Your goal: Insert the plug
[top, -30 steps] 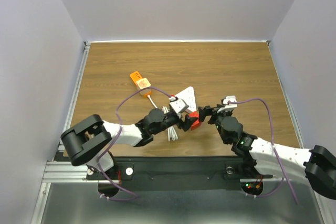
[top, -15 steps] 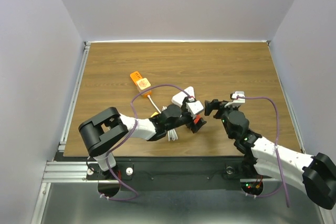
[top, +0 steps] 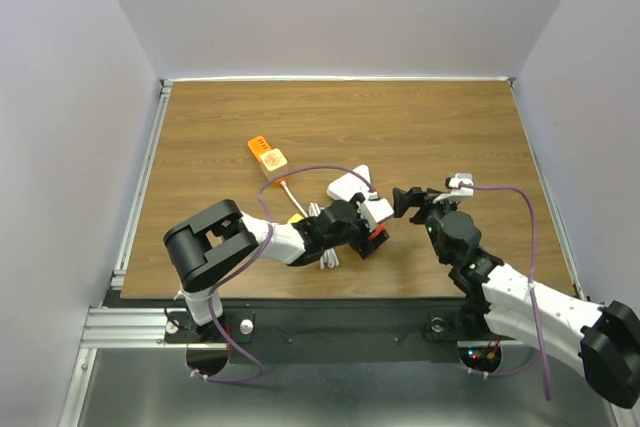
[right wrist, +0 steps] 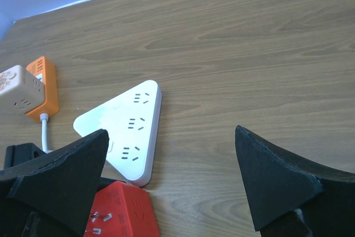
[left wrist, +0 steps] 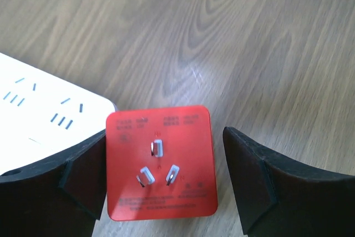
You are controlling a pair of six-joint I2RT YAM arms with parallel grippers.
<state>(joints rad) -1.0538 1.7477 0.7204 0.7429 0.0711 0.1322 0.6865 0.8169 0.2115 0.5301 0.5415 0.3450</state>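
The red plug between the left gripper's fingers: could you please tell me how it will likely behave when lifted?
The red plug looks like a rigid plastic block, so it probably won't flex in the left gripper. Its smooth flat sides might slip under a light squeeze. Squat and flat-faced, it seems unlikely to roll if nudged.

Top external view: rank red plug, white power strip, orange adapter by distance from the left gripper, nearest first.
1. Red plug, between the left gripper fingers.
2. White power strip, just beyond it.
3. Orange adapter, far back-left.
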